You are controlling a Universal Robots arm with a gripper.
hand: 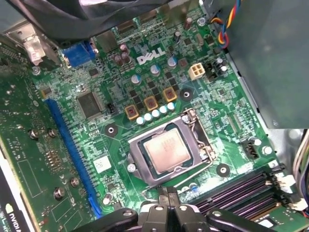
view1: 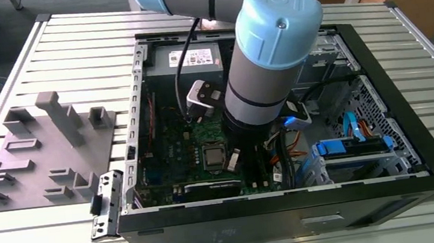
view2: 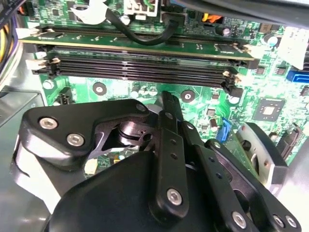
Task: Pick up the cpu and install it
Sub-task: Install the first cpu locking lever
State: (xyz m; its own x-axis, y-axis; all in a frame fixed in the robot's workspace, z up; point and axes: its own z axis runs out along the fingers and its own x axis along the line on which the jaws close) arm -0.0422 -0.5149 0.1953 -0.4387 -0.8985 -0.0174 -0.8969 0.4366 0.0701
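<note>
The arm (view1: 263,62) reaches down into the open PC case (view1: 414,155) lying on its side on a slatted table (view1: 43,236), its wrist held over the motherboard (view1: 175,144). In the first wrist view the cpu (hand: 166,149) lies flat inside the metal-framed socket (hand: 170,151), square to the frame, its silvery top fully exposed and nothing resting on it; the seating looks level, so the chip appears already placed in its seat. The gripper (hand: 169,200) sits just beside the socket's edge, between it and the dark memory slots (hand: 241,193). Its fingertips (hand: 164,197) are drawn together with no gap visible and nothing between them, so it holds no part. The second wrist view confirms the linkage (view2: 169,159) folded inward, with the memory slots (view2: 140,67) beyond. A blue expansion slot (hand: 72,150) runs to the left of the socket in the first wrist view. A grey parts fixture (view1: 39,155) stands on the table at the exterior view's left, close beside the case, presumably the staging place for components.
</note>
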